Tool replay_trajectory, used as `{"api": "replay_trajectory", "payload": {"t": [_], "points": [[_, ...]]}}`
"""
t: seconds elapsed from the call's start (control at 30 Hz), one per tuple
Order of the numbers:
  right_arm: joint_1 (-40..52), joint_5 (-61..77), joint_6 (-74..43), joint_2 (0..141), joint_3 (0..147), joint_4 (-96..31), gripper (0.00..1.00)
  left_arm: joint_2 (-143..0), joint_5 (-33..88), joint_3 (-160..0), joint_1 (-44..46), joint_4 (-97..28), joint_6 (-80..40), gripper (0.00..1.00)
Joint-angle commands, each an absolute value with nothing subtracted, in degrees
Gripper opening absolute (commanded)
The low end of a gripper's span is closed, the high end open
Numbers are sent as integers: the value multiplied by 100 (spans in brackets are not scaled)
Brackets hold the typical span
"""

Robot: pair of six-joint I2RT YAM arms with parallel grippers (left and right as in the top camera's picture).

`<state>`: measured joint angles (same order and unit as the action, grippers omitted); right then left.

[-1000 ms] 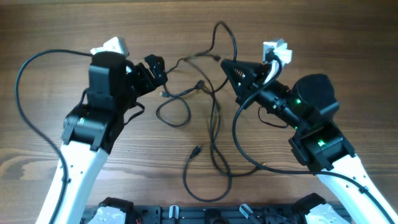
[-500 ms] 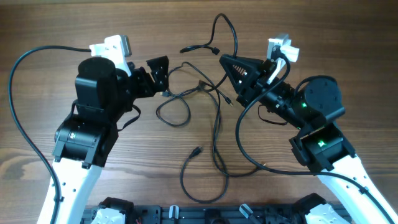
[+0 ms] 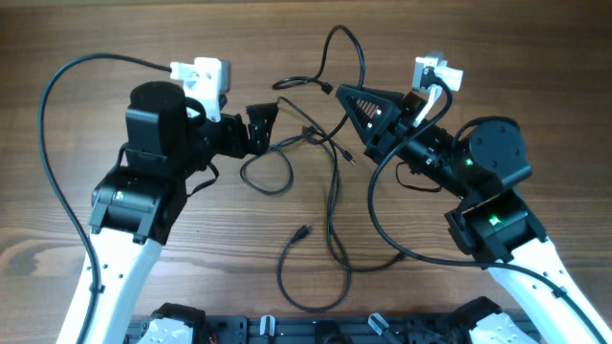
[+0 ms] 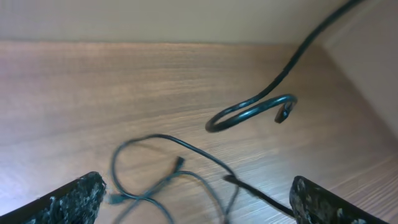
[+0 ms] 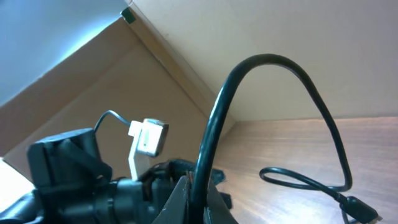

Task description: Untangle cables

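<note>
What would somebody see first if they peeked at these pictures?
A messy tangle of thin black cables sprawls across the middle of the wooden table. The right gripper is pinched shut on one cable, holding it up in a tall arch, while the left gripper gapes open beside the tangle.

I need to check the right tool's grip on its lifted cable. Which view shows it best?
The right wrist view: the cable runs straight into the shut right tool and arches away. Overhead shows the tool from above, its tip hiding the pinch. The left wrist view shows only a raised loop and plug end, likely the same cable.
</note>
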<state>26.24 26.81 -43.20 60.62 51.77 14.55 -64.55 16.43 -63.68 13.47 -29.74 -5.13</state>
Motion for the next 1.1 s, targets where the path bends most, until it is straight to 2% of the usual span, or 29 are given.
{"api": "replay_trajectory", "payload": {"t": [0.0,0.3,0.67,0.7,0.73,0.83,0.9,0.97,1.07], "points": [[2611,3020,-4849,5977,5229,1616,4,-6652,1737,-6377,1323,-2882,1192,98],[2611,3361,-5124,5979,5229,1761,4,-6770,1734,-6377,1328,-2379,1962,100],[2611,3865,-5470,5979,5229,2034,4,-7129,1741,-6377,1328,-2123,1970,97],[2611,3903,-5468,5979,5229,2029,4,-7129,1739,-6377,1328,-2010,1973,92],[2611,3911,-5465,5979,5229,2016,5,-7129,1737,-6377,1328,-1942,1973,78],[2611,3909,-5457,5979,5227,1962,4,-7126,1739,-6377,1328,-1837,1973,23],[2611,3907,-5454,5979,5227,1938,4,-7129,1739,-6377,1328,-1844,1968,6],[2611,3885,-5426,5992,5227,1918,5,-7126,1734,-6377,1328,-1835,1881,4],[2611,3590,-5415,6055,5227,1653,12,-7120,1691,-6377,1321,-1664,1385,4]]}}
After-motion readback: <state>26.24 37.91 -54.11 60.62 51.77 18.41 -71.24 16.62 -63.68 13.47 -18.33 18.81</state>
